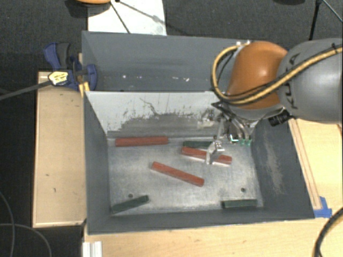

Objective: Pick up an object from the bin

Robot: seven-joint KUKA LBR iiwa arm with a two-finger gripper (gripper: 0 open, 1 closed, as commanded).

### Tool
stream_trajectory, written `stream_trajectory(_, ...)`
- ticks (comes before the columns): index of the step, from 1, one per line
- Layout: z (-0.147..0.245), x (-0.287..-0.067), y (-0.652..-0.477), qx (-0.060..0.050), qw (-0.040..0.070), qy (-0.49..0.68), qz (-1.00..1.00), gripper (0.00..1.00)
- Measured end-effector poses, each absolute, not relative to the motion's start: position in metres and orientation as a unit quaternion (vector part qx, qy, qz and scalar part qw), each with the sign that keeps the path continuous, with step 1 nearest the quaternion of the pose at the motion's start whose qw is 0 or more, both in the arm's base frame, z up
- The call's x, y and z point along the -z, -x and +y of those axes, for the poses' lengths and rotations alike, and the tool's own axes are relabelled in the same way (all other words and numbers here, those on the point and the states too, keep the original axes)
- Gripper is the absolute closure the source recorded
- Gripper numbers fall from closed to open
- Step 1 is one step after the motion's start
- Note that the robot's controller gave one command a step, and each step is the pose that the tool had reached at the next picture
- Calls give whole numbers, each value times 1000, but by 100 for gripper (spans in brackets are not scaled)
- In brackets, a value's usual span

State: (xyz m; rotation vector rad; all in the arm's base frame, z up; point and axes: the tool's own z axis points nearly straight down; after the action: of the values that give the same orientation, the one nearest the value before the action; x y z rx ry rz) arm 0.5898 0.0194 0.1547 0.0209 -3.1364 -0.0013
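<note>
The tool (216, 156) sits down on a short red bar (193, 152), touching it near its right end; whether it is open or closed cannot be told. A dark green bar (194, 143) lies just behind that red one. Below and left of the tool lies a tilted red bar (177, 174). Farther left another red bar (141, 141) lies along the back wall of the bin (161, 63). One dark green bar (239, 203) lies well below the tool, another (129, 203) far to its lower left.

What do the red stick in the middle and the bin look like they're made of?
Red stick: probably painted wood or plastic; even, matte colour, straight edges. Bin: sheet metal, dull grey, scuffed and scratched on the floor.
</note>
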Motion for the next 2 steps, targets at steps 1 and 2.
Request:
stream_trajectory(1,19,-159,-592,1,-1,-6,-1000,0)
stream_trajectory(2,-11,-85,-589,1,-9,-7,-1000,100)
